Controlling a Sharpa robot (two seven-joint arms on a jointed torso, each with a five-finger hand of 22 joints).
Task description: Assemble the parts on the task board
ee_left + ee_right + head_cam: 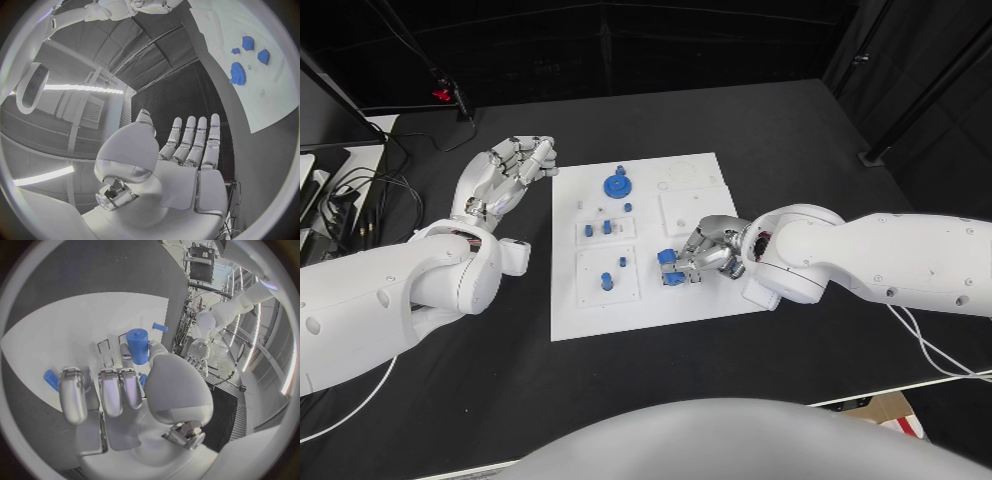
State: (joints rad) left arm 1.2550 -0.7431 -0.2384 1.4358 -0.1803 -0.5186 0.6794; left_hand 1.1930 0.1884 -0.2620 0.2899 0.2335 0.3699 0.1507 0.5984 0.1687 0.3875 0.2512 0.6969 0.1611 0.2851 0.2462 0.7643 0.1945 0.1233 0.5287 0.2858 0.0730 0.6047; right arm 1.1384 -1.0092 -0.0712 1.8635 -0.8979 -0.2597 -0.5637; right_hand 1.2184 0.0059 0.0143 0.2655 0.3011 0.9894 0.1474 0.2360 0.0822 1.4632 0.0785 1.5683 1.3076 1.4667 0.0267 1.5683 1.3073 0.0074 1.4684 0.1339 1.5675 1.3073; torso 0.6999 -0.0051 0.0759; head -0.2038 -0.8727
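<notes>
Right robot hand over the board's right edge, pinching a blue peg upright, long axis vertical. Left robot hand open, fingers straight, beside the board's far-left corner.

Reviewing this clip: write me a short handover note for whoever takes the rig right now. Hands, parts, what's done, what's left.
Left hand: holds nothing, fingers straight and apart, off the far left corner of the task board.
Right hand: over the board's right half, holding a blue cylindrical part.
Parts: blue gear at the board's far middle; small blue pieces on the left plates; two more by the right hand's fingertips.
Done: cannot tell which parts are seated.
Left: place the held part, then the rest.
</notes>
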